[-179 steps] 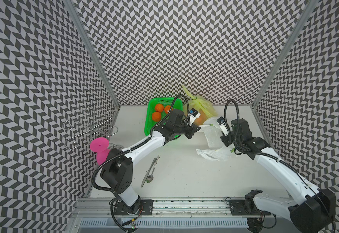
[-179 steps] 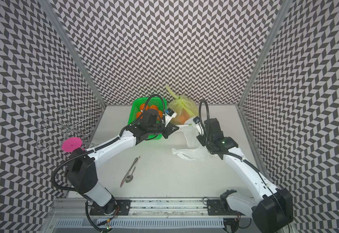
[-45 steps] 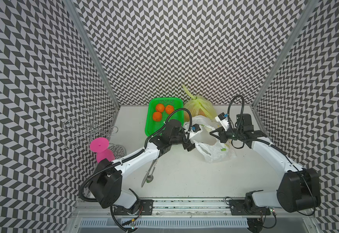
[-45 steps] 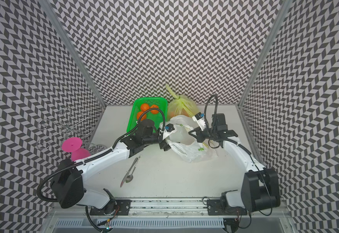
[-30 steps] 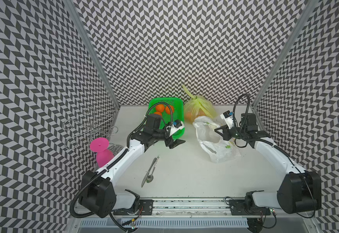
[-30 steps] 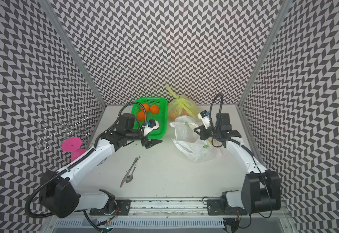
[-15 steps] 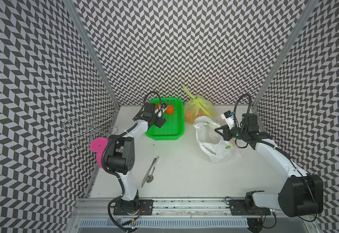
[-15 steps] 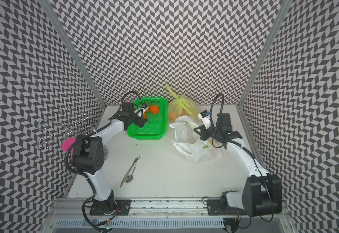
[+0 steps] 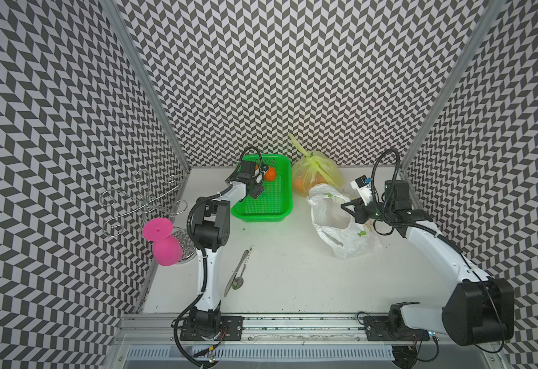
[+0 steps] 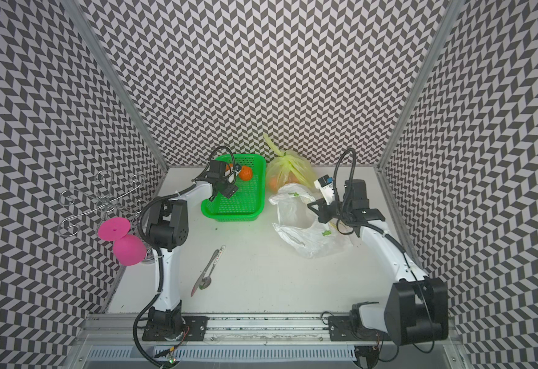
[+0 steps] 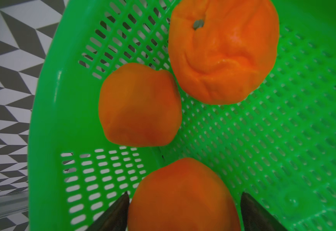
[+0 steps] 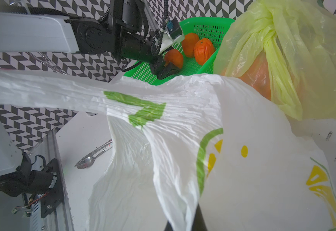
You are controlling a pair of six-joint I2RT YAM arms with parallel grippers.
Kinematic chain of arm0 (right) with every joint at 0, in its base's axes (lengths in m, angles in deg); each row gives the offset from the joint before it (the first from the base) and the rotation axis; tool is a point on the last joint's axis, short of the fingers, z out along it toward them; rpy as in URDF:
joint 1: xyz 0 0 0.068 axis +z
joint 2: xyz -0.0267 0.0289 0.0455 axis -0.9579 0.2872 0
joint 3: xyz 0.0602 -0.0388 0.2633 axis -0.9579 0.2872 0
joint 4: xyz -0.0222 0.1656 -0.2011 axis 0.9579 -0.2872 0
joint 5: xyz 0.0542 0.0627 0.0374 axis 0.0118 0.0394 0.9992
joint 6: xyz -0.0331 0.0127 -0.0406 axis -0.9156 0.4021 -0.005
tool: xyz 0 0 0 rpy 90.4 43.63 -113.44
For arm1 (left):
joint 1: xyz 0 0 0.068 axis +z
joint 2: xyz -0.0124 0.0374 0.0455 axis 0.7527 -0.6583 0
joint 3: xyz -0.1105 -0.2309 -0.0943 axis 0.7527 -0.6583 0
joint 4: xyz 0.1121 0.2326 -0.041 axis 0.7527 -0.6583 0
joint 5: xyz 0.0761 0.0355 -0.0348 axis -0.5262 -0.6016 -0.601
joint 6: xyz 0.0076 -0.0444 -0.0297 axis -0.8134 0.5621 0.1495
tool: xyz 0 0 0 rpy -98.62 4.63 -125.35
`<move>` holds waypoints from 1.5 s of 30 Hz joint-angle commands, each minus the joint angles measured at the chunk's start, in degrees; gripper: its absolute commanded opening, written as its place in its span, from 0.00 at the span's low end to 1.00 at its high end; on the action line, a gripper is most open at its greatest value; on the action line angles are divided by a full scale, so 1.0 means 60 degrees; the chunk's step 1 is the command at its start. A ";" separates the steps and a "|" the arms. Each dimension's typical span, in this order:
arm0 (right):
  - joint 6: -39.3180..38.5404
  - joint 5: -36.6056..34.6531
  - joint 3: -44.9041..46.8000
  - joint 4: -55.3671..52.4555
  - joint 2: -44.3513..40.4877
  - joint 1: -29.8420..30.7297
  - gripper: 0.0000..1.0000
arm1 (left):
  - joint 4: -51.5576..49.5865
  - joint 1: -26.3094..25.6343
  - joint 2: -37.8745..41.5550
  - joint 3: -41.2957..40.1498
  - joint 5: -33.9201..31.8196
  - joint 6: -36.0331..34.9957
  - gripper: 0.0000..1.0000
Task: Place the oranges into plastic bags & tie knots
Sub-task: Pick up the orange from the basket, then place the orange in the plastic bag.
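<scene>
- In both top views, the left gripper [image 9: 258,181] is seen over the far-left corner of the green basket [image 9: 261,218]. The right gripper [image 9: 352,211] is at the mouth of the white bag [image 9: 347,242], on the right of the table [image 9: 293,287]. The knotted yellow-green bag [image 9: 319,164] stands just beyond it.
- In the left wrist view, the jaws are spread wide astride one orange [image 11: 183,200], not clamped. Two more oranges [image 11: 141,104] lie beyond. Picking is judged the step in hand.
- In the right wrist view, the bag's rim is pinched in shut jaws. Next, closing, lifting and carrying rightward are called for.

basket [image 9: 263,214]: 3 oranges [image 11: 140,108] in | tied bag [image 9: 317,166]: right of basket | open bag [image 9: 347,244]: before tied bag (just beside)
</scene>
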 commanded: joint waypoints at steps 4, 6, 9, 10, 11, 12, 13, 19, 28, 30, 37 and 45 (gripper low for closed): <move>-0.0126 0.0110 0.0145 0.0430 -0.0338 -0.0044 0.00 | -0.0982 -0.0239 0.0282 0.0242 0.0343 0.0058 0.66; -0.0115 0.0152 0.0149 0.0434 -0.0314 -0.0044 0.00 | -0.1156 -0.0279 0.0844 -0.0047 0.0867 0.0216 0.58; -0.0111 0.0152 0.0159 0.0427 -0.0294 -0.0046 0.00 | -0.1301 -0.0362 0.2246 -0.0988 0.2061 0.0440 0.51; -0.0110 0.0152 0.0154 0.0434 -0.0304 -0.0044 0.00 | -0.1301 -0.0410 0.2909 -0.1486 0.2588 0.0500 0.50; -0.0098 0.0153 0.0160 0.0434 -0.0298 -0.0044 0.00 | -0.1255 -0.0442 0.3490 -0.1974 0.3133 0.0512 0.49; -0.0079 0.0141 0.0160 0.0444 -0.0310 -0.0044 0.00 | -0.1170 -0.0468 0.4246 -0.2618 0.3839 0.0498 0.49; -0.0056 0.0103 0.0146 0.0462 -0.0316 -0.0044 0.00 | -0.1039 -0.0488 0.4976 -0.3269 0.4640 0.0472 0.48; 0.0005 0.0583 0.0132 0.0463 -0.0271 -0.0049 0.00 | -0.1119 -0.1283 0.7842 -0.5623 0.8999 0.0552 0.45; 0.0123 0.1017 0.0015 0.0365 -0.0020 -0.0055 0.00 | -0.0665 -0.3955 0.7935 -0.5603 0.9644 0.0759 0.44; 0.0136 0.1123 0.0036 0.0375 -0.0006 -0.0046 0.00 | -0.0146 -0.4303 0.7594 -0.5402 0.9449 0.1170 0.44; 0.0151 0.1877 0.0101 0.0307 0.0196 -0.0045 0.00 | 0.2341 -0.5158 0.6680 -0.5328 0.7127 0.3037 0.50; 0.0182 0.1875 0.0058 0.0251 0.0233 -0.0035 0.00 | 0.3749 -0.5741 0.5581 -0.5787 0.4321 0.2203 0.63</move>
